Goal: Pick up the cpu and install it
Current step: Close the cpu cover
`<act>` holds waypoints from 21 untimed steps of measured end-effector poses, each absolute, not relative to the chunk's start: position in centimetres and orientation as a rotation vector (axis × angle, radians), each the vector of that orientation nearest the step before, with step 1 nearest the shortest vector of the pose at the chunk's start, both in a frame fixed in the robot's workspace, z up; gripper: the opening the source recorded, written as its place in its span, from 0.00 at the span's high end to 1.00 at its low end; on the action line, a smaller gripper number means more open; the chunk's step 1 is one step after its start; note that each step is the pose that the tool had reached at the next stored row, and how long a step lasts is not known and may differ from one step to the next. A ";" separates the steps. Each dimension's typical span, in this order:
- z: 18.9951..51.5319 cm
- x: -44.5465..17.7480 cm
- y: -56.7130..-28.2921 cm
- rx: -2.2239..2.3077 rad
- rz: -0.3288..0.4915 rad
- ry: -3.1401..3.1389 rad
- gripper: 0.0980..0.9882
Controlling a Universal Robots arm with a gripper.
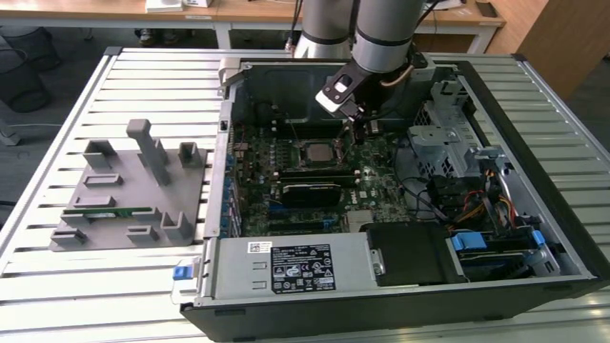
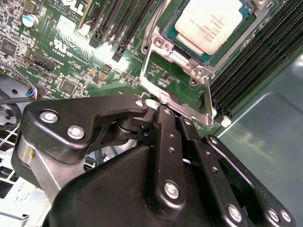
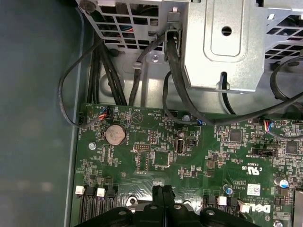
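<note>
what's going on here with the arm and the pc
A robot arm is working inside an open pc case on a slatted table. The cpu sits in its socket on the motherboard. The gripper is down close to the board, just beside the socket, shut and with nothing seen in it.

1. The arm is made of smooth silver-grey round tubes with darker bands at the joints.
2. A white-and-black block sits at its wrist, with a thin pale cable looped beside it.
3. The gripper is matt black. In the second wrist view its flat links carry round silver screws.
4. A bare silver metal part shows under the links.
</note>
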State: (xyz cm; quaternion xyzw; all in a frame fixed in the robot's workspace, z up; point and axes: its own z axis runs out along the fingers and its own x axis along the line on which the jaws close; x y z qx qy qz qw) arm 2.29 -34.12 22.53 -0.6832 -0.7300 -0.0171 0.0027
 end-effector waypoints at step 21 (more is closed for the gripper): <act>22.1 1.6 -34.1 -2.143 -0.054 -2.289 0.99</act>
